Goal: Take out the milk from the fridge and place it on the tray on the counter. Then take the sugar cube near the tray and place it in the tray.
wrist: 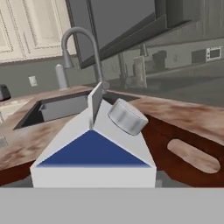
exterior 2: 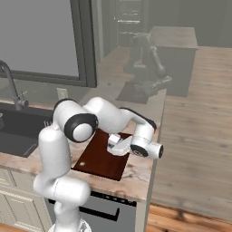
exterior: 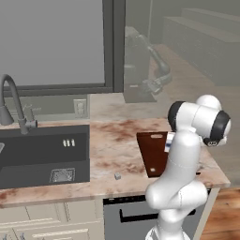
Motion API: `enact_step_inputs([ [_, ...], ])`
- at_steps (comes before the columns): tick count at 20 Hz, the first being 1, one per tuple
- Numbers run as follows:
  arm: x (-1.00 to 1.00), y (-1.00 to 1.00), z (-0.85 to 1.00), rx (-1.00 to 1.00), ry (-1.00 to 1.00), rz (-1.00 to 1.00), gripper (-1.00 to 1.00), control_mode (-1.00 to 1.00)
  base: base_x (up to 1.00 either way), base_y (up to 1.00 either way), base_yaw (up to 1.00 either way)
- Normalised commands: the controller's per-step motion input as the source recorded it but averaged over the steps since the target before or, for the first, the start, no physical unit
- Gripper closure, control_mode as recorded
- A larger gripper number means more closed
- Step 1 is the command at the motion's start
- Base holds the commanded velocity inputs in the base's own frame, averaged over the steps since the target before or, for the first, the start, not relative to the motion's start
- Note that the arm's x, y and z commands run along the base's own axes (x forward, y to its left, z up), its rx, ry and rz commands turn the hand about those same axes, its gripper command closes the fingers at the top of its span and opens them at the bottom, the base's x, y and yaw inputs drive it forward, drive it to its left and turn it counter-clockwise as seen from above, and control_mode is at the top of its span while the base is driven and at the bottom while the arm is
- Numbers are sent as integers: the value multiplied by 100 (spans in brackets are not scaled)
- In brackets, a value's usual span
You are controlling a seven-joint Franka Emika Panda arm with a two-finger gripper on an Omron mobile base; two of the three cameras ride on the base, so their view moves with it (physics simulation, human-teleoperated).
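The milk (wrist: 94,153), a white carton with a blue band, a gabled top and a grey cap, stands upright right in front of the hand camera. My gripper (exterior 2: 118,146) is shut on it, low over the tray (exterior 2: 97,158). From the left base view a sliver of the milk (exterior: 168,143) shows behind my forearm, above the dark reddish-brown tray (exterior: 150,154). The sugar cube (exterior: 117,176) lies on the counter (exterior: 117,136), left of the tray near the front edge. The fridge is out of view.
A black sink (exterior: 42,154) with a curved faucet (exterior: 11,101) sits at the left of the counter. The counter ends just right of the tray, above wooden floor (exterior 2: 195,149). A window and wall outlet (exterior: 80,108) are behind.
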Motion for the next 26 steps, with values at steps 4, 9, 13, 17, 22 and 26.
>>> enact_step_inputs([
  [4, -20, 5, 5, 0, -3, 0, -100, -100, 0, 0, 0],
  [9, -29, 1, 47, -1, -24, 0, -100, -100, 0, 0, 0],
  [13, -1, 2, 56, -2, -4, 0, -100, -100, 0, 0, 0],
  [17, 0, 10, 78, -6, 0, 0, -100, -100, 0, 0, 0],
  [22, -18, 28, 71, -14, -2, 0, -100, -100, 0, 0, 0],
  [26, -71, 58, 27, -25, -10, -3, -100, -100, 0, 0, 0],
])
